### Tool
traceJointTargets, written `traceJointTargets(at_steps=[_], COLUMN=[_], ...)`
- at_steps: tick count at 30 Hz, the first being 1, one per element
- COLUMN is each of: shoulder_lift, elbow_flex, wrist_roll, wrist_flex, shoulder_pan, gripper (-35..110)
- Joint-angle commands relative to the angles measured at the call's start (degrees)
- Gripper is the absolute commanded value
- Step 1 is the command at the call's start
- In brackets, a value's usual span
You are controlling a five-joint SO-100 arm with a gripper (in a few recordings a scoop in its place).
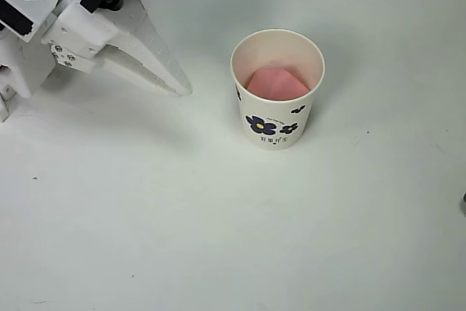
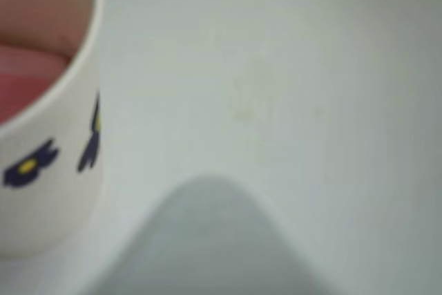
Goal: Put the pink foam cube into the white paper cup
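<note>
In the overhead view, the cup (image 1: 277, 89) stands upright on the white table (image 1: 218, 238), a little right of the middle. Its mouth is open to the top. The pink cube (image 1: 277, 84) lies inside the cup, down at the bottom, a bit tilted. Dark blue flowers with yellow middles show on the side of the cup. The white gripper (image 1: 175, 87) is at the top left, well apart from the cup. Its two pointed fingers lie close together and their tips almost meet, so it looks closed, and there is nothing between them. The tips point toward the cup but do not touch it.

In the wrist view, the picture is blurry. The cup (image 2: 48, 170) is at the left edge, and a bit of the pink cube (image 2: 24, 81) shows inside its rim. The table (image 2: 290, 88) is bare to the right of the cup. A soft gray shape sits at the bottom, and I cannot tell what it is.
</note>
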Motion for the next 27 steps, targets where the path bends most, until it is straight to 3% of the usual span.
traceJointTargets(at_steps=[1, 13, 27], shoulder_lift=[2.37, 2.37, 2.37], elbow_flex=[0.35, 7.91, 7.91], wrist_roll=[-1.49, -3.16, 8.26], wrist_flex=[-2.46, -6.06, 21.36], shoulder_pan=[-0.18, 2.2, 4.39], gripper=[0, 0, 0])
